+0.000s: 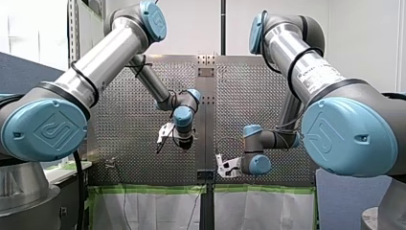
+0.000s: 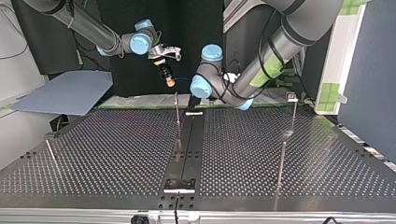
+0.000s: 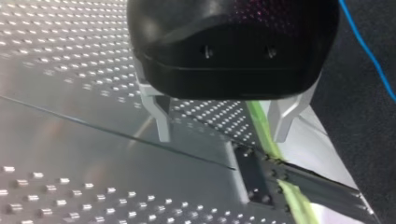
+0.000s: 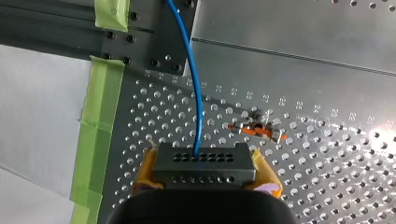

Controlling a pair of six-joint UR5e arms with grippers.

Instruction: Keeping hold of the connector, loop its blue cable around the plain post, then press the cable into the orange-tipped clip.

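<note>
The connector (image 4: 204, 163) is a dark block whose long axis runs crosswise, from one pad to the other. Its face, with rows of small holes, points ahead, away from the wrist. The blue cable (image 4: 196, 93) leaves the middle of that face and runs ahead in a slight curve over the perforated table (image 4: 327, 177). It crosses a dark rail beside a strip of green tape (image 4: 100, 116) and leaves the right wrist view.

The right gripper (image 4: 205, 170) pinches the connector at both ends, its yellow pads (image 4: 144, 172) pressed against the block. In the top view it hangs above the table's far edge, at the view's left of a thin upright post (image 2: 178, 121) near the middle seam. The orange-tipped clip (image 4: 254, 129) sits on the table just ahead of the connector and off to one side, apart from the cable.

The left gripper (image 3: 222, 135) has its metal fingers (image 3: 161, 116) spread wide, with nothing between them, above the table near its taped edge.
</note>
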